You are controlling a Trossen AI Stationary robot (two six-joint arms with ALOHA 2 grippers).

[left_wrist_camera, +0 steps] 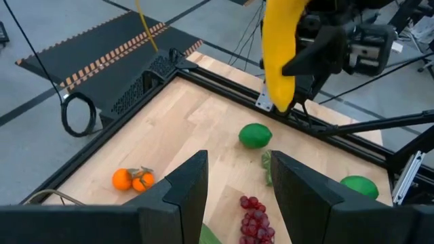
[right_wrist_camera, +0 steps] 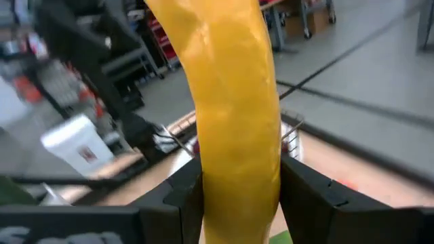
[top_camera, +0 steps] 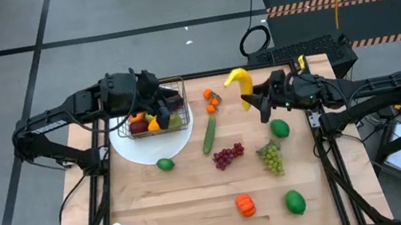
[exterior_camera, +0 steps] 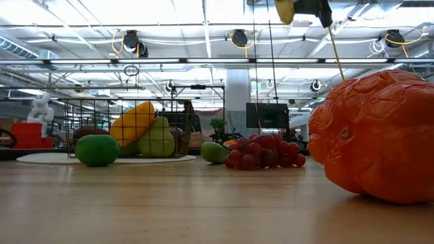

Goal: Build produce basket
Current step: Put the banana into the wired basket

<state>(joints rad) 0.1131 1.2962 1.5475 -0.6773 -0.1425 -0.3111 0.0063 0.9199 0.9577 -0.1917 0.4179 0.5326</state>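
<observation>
A smooth, curved yellow banana (top_camera: 239,82) is being held aloft, clamped in the right gripper (top_camera: 256,97). Beyond it, one wire basket (top_camera: 169,104) is sitting on a white plate (top_camera: 149,147), the left gripper (left_wrist_camera: 234,183) hanging half-open, empty, above it.

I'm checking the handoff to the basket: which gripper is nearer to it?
Left. The left gripper hangs right at the basket, open and empty. The right gripper, shut on the banana, is well off to its side.
</observation>
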